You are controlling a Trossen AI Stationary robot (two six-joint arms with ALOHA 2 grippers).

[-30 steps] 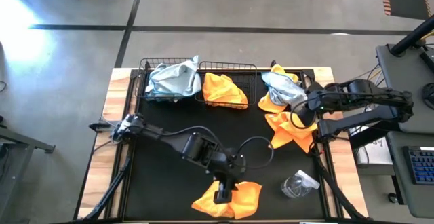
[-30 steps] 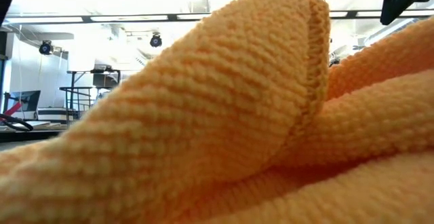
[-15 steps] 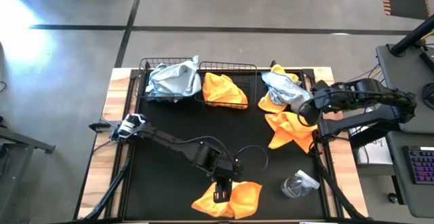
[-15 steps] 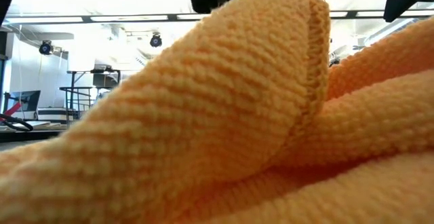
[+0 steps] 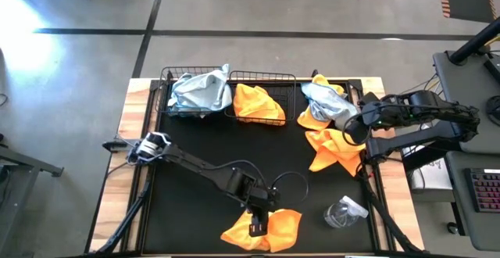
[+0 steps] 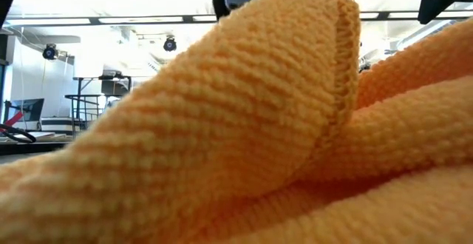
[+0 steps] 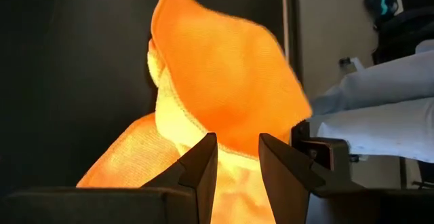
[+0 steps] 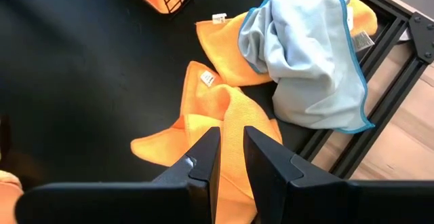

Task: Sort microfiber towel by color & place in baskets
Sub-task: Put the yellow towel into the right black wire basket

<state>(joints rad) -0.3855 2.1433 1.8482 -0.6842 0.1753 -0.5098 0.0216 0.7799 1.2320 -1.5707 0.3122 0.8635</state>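
An orange towel (image 5: 275, 227) lies crumpled on the black mat at the table's near edge and fills the low view (image 6: 236, 126). My left gripper (image 5: 255, 227) stands over it pointing down, open by a narrow gap, its fingers (image 7: 203, 163) directed at the towel. Whether they touch the cloth I cannot tell. My right gripper (image 5: 349, 131) hovers over the right-hand pile, open by a narrow gap (image 8: 231, 132). That pile holds orange towels (image 5: 332, 150) and a blue-grey towel (image 5: 324, 100). The left basket (image 5: 166, 78) holds a blue-grey towel (image 5: 199, 92). The right basket (image 5: 266, 76) holds an orange towel (image 5: 256, 102).
A clear spray bottle (image 5: 344, 211) lies on its side near the mat's right near corner, close to the orange towel. Both baskets stand side by side at the far edge. Bare black mat (image 5: 195, 133) lies between the baskets and the near towel. The table frame (image 5: 367, 172) borders the right pile.
My left arm has sunk lower over the near orange towel, and its gripper has come into the top of the low view from above. The towel has kept its shape. My right gripper has not moved.
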